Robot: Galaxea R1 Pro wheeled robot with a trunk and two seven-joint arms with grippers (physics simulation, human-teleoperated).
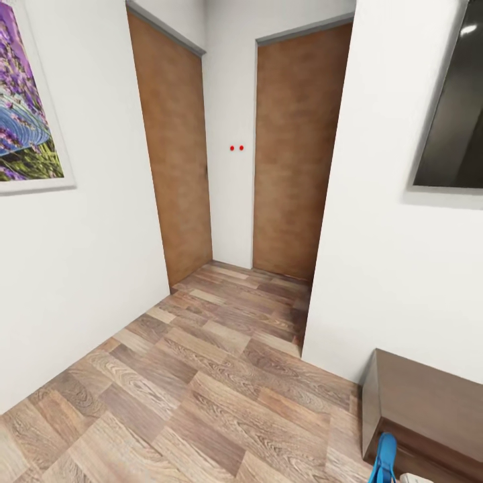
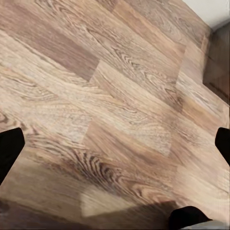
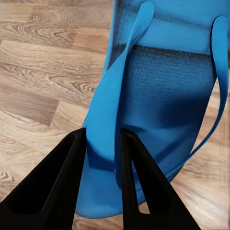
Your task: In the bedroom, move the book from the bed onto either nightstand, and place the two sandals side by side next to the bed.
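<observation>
Right pincer (image 3: 103,136) is clamped on one blue sandal (image 3: 158,96): the two black fingers (image 3: 52,187) pinch the strap between them, the strap running up from the grip. Sandal hangs above the wood-plank floor (image 3: 43,72), clear of it as far as the wrist view shows. In the head view the same sandal (image 1: 384,458) pokes up just beside the near corner of the low dark brown bench (image 1: 429,402), which sits against the white wall (image 1: 389,268).

Left pincer (image 2: 115,143): black fingertips (image 2: 9,148) sit at opposite edges of the wrist view, spread wide, nothing between them but floor planks (image 2: 110,96). Agape, holding nothing.

Surroundings relative to the bench: a dark flat screen (image 1: 453,114) is mounted on the wall above it. Further along from the bench the wall ends at a corner, and past that is a short recess with two brown doors (image 1: 295,154), one facing the camera and one on the side wall (image 1: 178,147). Two small red dots (image 1: 236,147) sit on the white strip between the doors. On the wall across the floor from the bench hangs a framed purple flower picture (image 1: 27,100).
</observation>
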